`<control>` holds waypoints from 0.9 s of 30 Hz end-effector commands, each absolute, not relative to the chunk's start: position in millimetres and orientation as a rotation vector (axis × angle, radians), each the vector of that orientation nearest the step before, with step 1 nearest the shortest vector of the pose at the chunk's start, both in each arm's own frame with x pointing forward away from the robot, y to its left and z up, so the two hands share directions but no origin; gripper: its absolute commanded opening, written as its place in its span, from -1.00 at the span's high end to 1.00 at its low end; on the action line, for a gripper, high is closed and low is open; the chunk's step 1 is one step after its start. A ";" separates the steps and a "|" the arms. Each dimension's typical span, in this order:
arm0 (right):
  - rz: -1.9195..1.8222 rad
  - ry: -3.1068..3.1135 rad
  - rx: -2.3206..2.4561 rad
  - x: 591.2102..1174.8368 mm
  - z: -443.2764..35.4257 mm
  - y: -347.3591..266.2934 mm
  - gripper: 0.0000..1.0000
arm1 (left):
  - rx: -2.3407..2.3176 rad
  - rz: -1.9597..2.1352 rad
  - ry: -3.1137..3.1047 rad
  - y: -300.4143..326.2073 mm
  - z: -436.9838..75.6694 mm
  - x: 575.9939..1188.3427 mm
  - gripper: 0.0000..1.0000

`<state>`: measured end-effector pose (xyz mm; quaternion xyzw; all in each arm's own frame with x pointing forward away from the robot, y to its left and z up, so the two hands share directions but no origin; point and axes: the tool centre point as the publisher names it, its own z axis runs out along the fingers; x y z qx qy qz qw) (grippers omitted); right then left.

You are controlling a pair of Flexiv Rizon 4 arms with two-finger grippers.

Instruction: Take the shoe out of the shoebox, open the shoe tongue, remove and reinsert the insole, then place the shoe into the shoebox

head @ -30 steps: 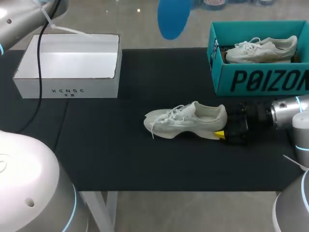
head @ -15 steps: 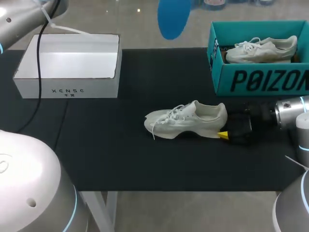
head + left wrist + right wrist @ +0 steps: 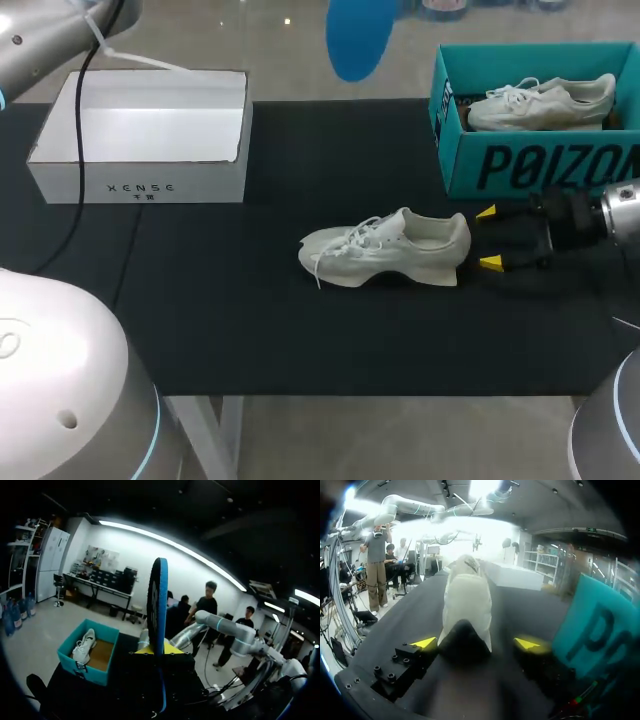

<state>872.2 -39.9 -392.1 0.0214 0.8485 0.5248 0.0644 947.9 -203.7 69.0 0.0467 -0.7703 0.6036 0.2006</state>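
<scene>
Head view: the white lace-up sneaker point(image 3: 385, 250) sits upright on its sole in the middle of the black table mat point(image 3: 250, 320), with its toe toward the left arm's side. The right gripper point(image 3: 489, 238) is just behind the heel, yellow fingers spread apart and not touching the shoe. The teal cardboard shoebox point(image 3: 530, 170) is right beside that gripper, with a second white shoe point(image 3: 540, 100) lying inside. The white cardboard box point(image 3: 140, 165) is well apart, at the far left. In the left wrist view, the left gripper point(image 3: 159, 650) is clamped on a thin blue oval insole point(image 3: 158, 605), held upright and edge-on, up off the table.
</scene>
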 end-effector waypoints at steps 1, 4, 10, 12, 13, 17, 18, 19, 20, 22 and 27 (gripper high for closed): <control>1.428 2.668 0.077 861.7 -350.3 -58.2 -1.00 | 0.129 1.687 -2.152 -203.7 68.6 948.3 1.00; 1.308 2.743 0.089 860.6 -332.6 -66.8 -1.00 | 0.129 1.687 -2.152 -203.7 68.6 948.3 1.00; 1.004 2.858 0.126 859.2 -297.0 -72.3 -1.00 | 0.129 1.687 -2.152 -203.7 68.6 948.3 1.00; 0.936 2.872 0.125 859.3 -287.3 -70.5 -1.00 | 0.129 1.687 -2.152 -203.7 68.6 948.3 1.00; 0.889 2.886 0.135 859.5 -283.6 -69.2 -1.00 | 0.129 1.687 -2.152 -203.7 68.6 948.3 1.00; 0.710 2.929 0.153 860.8 -271.3 -60.4 -1.00 | 0.129 1.687 -2.152 -203.7 68.6 948.3 1.00; 0.665 2.937 0.160 861.1 -269.4 -58.6 -1.00 | 0.129 1.687 -2.152 -203.7 68.6 948.3 1.00; 0.609 2.944 0.164 861.3 -267.0 -56.2 -1.00 | 0.129 1.687 -2.152 -203.7 68.6 948.3 1.00; 0.577 2.949 0.159 861.5 -264.9 -53.7 -1.00 | 0.129 1.687 -2.152 -203.7 68.6 948.3 1.00; 0.524 2.957 0.143 861.9 -260.8 -48.2 -1.00 | 0.129 1.687 -2.152 -203.7 68.6 948.3 1.00; 0.416 2.988 0.102 863.6 -256.7 -37.3 -1.00 | 0.129 1.687 -2.152 -203.7 68.6 948.3 1.00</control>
